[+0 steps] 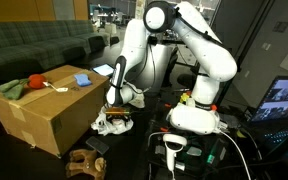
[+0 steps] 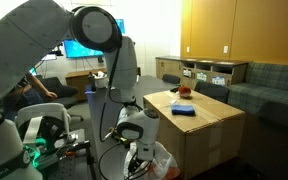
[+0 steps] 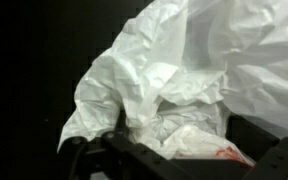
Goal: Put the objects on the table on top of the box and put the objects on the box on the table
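The jaws stand wide open, low over the crumpled white plastic bag (image 3: 174, 80). The bag lies on the floor (image 3: 24, 60), just beside the box (image 1: 44, 112). It sits directly ahead of the jaws and shows no clear long axis, so a straight descent should suffice.
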You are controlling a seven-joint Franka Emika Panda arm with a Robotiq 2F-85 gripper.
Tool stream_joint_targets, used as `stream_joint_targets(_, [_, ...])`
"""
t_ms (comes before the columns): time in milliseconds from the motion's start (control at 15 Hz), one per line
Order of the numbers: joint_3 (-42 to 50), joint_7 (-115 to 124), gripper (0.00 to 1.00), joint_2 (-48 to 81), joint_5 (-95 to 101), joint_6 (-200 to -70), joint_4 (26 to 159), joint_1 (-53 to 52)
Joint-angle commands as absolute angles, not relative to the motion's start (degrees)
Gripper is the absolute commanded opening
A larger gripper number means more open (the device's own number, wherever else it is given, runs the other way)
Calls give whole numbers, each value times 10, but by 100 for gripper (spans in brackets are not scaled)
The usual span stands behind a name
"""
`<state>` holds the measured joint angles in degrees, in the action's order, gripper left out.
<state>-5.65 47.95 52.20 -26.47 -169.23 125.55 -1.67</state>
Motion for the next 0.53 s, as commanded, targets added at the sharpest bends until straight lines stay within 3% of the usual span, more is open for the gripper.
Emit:
stream_joint_targets(0, [-75,446,87,564,-271,-1675,1201,16])
stream_joint_targets(67, [-74,442,73,563,-271,-1667,1198,18])
stream_joint_targets(467, [-59,407,27,538,-262,-1653,1204,6])
